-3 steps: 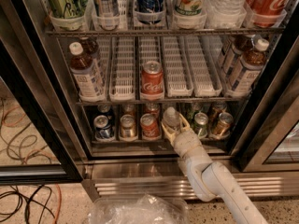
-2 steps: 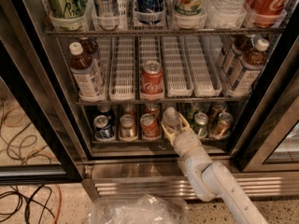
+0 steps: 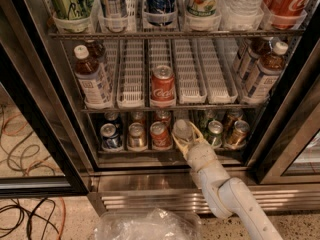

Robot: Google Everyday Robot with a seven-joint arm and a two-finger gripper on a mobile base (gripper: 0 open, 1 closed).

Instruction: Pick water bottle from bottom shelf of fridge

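Note:
The fridge [image 3: 45,134] stands open in the camera view, black-framed with a steel louvred base. On its bottom shelf [image 3: 165,151] stand several cans in a row. The water bottle [image 3: 182,130], small and clear with a white cap, stands between a red can and a green can at the shelf front. My gripper [image 3: 186,136] reaches in from the lower right on a white arm. Its fingers [image 3: 176,140] sit on either side of the bottle, around its body.
A lone red cola can [image 3: 163,86] stands on the rack above, between brown tea bottles left [image 3: 91,76] and right [image 3: 262,69]. The top rack holds tall cans and bottles. Crumpled clear plastic [image 3: 145,224] lies at the bottom. Cables [image 3: 25,134] lie on the floor at left.

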